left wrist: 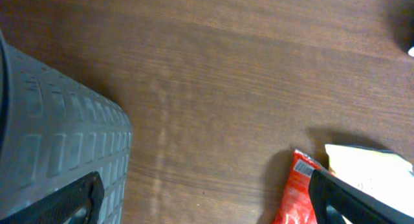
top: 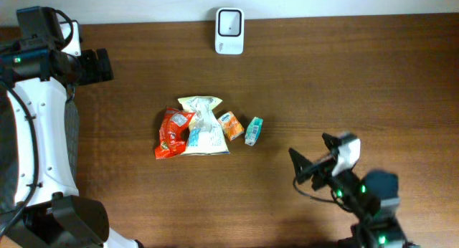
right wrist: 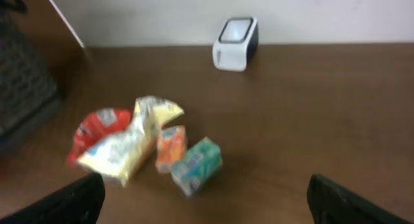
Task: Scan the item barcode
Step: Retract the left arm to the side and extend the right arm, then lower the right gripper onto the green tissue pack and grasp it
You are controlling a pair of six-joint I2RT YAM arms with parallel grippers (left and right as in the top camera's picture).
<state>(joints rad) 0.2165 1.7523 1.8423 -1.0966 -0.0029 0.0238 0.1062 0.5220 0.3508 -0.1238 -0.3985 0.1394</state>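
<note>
Several items lie in a cluster mid-table: a red packet [top: 172, 133], a yellow-white bag [top: 203, 126], a small orange box [top: 231, 125] and a small teal box [top: 254, 130]. The white scanner [top: 229, 31] stands at the far edge. My left gripper [top: 97, 67] hovers open at the far left, well away from the items. Its wrist view catches the red packet [left wrist: 299, 191], with a barcode on its end, and the bag [left wrist: 369, 169]. My right gripper [top: 308, 169] is open near the front right and faces the teal box [right wrist: 196, 164], orange box [right wrist: 170, 147] and scanner [right wrist: 235, 35].
A grey slotted basket stands under the left arm at the table's left side [top: 72, 133]. A pale wall runs behind the scanner. Bare brown wood [top: 358, 83] surrounds the item cluster.
</note>
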